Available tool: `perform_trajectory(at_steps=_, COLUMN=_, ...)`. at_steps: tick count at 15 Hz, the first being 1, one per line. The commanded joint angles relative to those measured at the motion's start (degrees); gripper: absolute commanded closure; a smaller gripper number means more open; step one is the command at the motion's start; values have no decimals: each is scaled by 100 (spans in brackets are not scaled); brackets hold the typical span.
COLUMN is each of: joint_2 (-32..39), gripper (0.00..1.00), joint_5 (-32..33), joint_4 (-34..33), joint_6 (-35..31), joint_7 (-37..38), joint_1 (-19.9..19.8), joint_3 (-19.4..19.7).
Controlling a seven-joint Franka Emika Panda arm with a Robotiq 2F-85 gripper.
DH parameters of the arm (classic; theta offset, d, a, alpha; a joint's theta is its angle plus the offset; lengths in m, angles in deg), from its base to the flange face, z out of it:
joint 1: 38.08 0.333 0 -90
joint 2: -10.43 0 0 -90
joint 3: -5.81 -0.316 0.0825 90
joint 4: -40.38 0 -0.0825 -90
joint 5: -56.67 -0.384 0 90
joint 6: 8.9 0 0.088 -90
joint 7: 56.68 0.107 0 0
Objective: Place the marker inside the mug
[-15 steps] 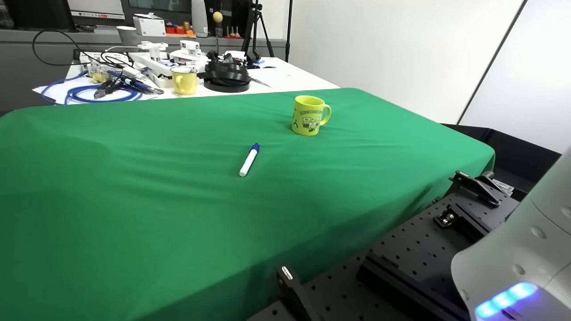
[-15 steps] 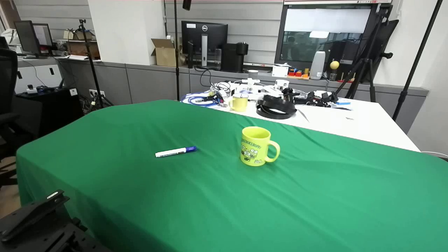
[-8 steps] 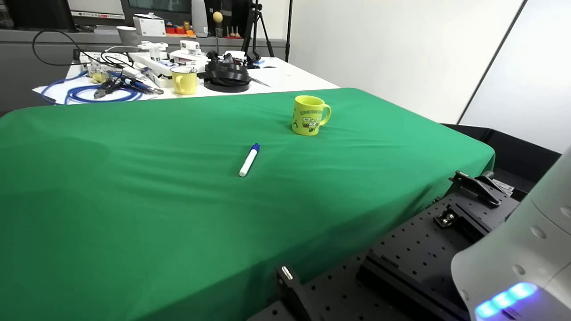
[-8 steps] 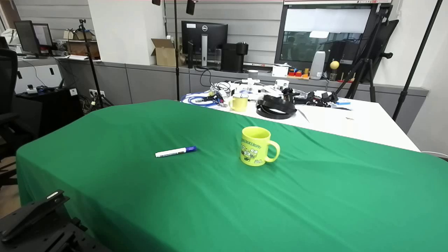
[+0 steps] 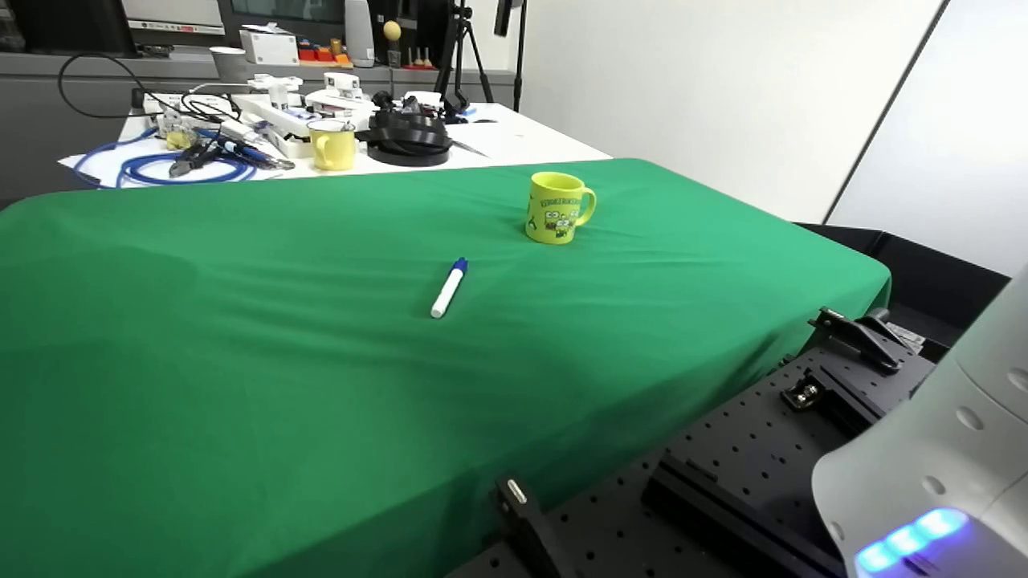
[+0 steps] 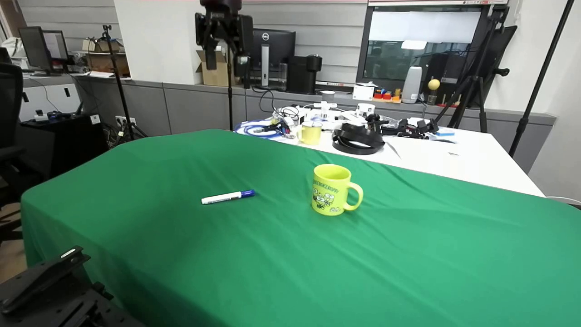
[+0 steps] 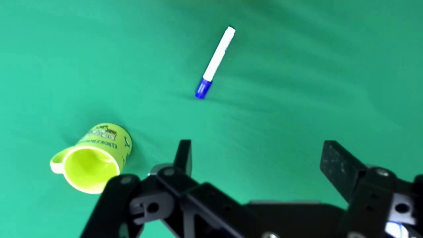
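Observation:
The marker, a slim white pen with a blue cap, lies flat on the green cloth in both exterior views (image 5: 449, 288) (image 6: 227, 197) and in the wrist view (image 7: 216, 61). The bright yellow mug with printed figures stands upright beside it, mouth up, in both exterior views (image 5: 550, 213) (image 6: 330, 190); the wrist view shows it at the lower left (image 7: 114, 140), partly behind a finger. My gripper is open and empty (image 7: 257, 143), high above the table, pointing down, in an exterior view (image 6: 228, 75). Only one fingertip shows in an exterior view (image 5: 503, 16).
The green cloth (image 5: 281, 385) has shallow wrinkles. Behind it, a white table (image 6: 422, 156) holds a paler yellow mug (image 6: 310, 133), a black strap roll (image 6: 357, 138) and cables. A black mounting plate with clamps (image 5: 723, 482) and the arm's base (image 5: 940, 449) stand at the near edge.
My gripper has come down from the top edge into an exterior view, where only its fingertips showed before. The marker and mug have not moved.

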Motion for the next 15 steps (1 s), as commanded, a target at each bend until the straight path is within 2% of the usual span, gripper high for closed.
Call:
perform_trajectory(at_steps=1, joint_2=434, gripper=0, joint_5=473, joint_4=411, joint_6=-272, joint_7=1049, joint_1=-3, joint_3=-160)
perform_trajectory(at_steps=6, joint_2=1208, gripper=0, joint_5=-102, joint_4=613, joint_6=-833, joint_7=814, joint_1=131, joint_3=26)
perform_trajectory(at_steps=7, joint_2=1338, gripper=0, joint_5=-419, joint_4=627, joint_6=-1076, joint_7=482, joint_1=147, joint_3=45)
perform_trajectory(at_steps=8, joint_2=1169, gripper=0, joint_5=-114, joint_4=624, joint_6=-824, joint_7=692, joint_1=182, joint_3=68)
perform_trajectory(at_steps=15, joint_2=1260, gripper=0, joint_5=-157, joint_4=620, joint_6=-896, joint_7=620, joint_1=222, joint_3=101)
